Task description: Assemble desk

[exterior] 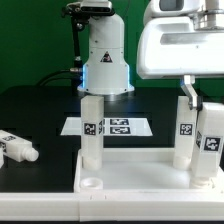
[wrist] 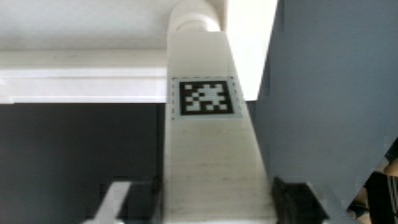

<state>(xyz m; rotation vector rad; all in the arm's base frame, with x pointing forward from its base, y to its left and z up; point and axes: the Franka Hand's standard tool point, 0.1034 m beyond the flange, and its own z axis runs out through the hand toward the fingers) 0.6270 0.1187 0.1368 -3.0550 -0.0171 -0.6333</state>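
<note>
The desk panel (exterior: 140, 172) lies flat at the front, rim up. One white tagged leg (exterior: 91, 128) stands in its far left corner socket. The near left socket (exterior: 88, 183) is bare. Two more tagged legs (exterior: 185, 130) (exterior: 211, 145) stand close together at the panel's right end. My gripper (exterior: 194, 102) reaches down to their tops; this view does not show which one it holds. In the wrist view my gripper (wrist: 210, 205) is shut on a tagged leg (wrist: 210, 130), with a finger (wrist: 121, 202) on each side. Another leg (exterior: 18, 147) lies loose on the table.
The marker board (exterior: 112, 127) lies flat behind the panel. The white robot base with its blue light (exterior: 105, 60) stands at the back centre. Cables hang behind it.
</note>
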